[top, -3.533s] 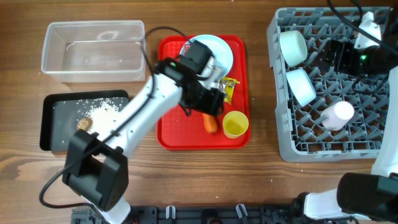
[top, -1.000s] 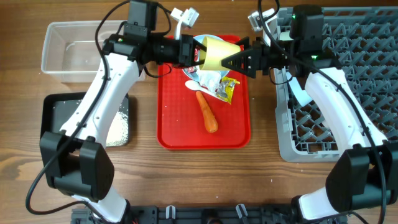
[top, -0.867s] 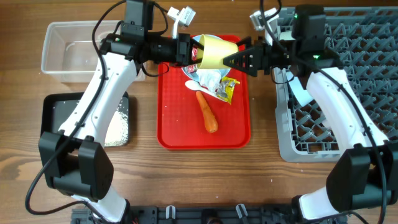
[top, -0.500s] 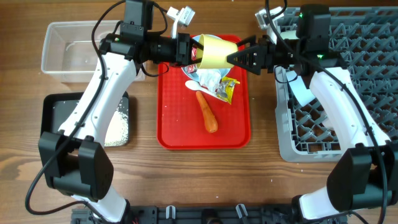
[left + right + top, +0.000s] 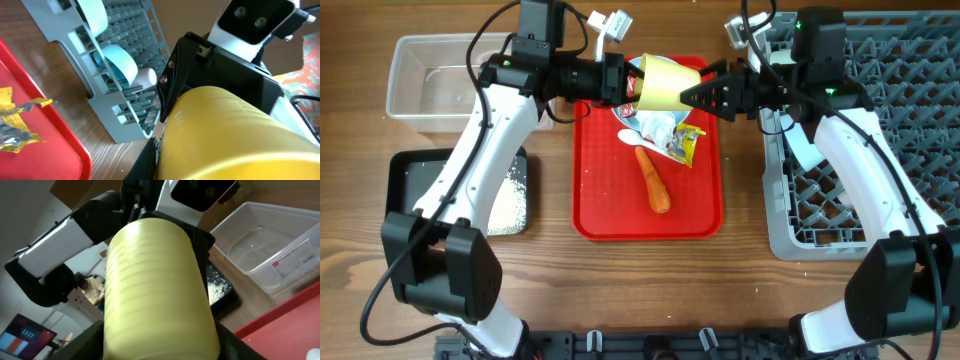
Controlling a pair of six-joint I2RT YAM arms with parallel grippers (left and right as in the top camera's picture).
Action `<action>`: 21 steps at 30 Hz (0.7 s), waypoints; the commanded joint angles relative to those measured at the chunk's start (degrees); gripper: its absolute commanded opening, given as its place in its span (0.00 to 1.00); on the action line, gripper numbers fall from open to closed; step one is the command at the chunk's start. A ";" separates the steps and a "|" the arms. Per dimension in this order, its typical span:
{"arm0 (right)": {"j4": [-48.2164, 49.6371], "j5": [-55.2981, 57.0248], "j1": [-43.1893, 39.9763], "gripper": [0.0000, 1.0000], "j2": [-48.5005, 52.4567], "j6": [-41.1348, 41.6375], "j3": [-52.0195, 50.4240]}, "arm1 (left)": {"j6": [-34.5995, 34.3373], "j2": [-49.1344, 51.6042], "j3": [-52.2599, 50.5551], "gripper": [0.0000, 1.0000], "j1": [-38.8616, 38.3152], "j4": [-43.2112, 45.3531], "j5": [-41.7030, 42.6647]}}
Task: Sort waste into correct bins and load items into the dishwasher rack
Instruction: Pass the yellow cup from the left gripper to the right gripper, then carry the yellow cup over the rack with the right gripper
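Two end effectors meet at the small yellow cup [image 5: 670, 82], which lies on its side in the air above the red tray [image 5: 610, 210]. Overhead, I see the left end effector [image 5: 628, 81] clamped on one end. The right end effector [image 5: 700, 96] straddles the opposite end, and I cannot tell whether it presses. The left wrist view shows light blue bowls [image 5: 120, 62] racked beyond the cup. The right wrist view shows its faintly ringed, pale yellow wall.

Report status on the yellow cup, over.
Left jaws shut on yellow cup above red tray. Right jaws around its other end, grip unclear. Carrot lies on tray below.
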 commanded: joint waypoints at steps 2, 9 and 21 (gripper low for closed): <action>0.28 0.04 0.68 0.43 0.90 -1.05 0.17 | 0.46 -0.20 0.11 0.04 -0.17 0.17 -0.04; 0.35 0.07 0.15 0.38 0.90 -1.09 0.17 | 0.46 -0.20 0.11 0.36 -0.17 0.17 -0.24; -1.40 2.93 -10.69 0.38 0.90 0.11 0.17 | 0.48 -0.20 0.11 0.63 -0.17 -1.18 -5.73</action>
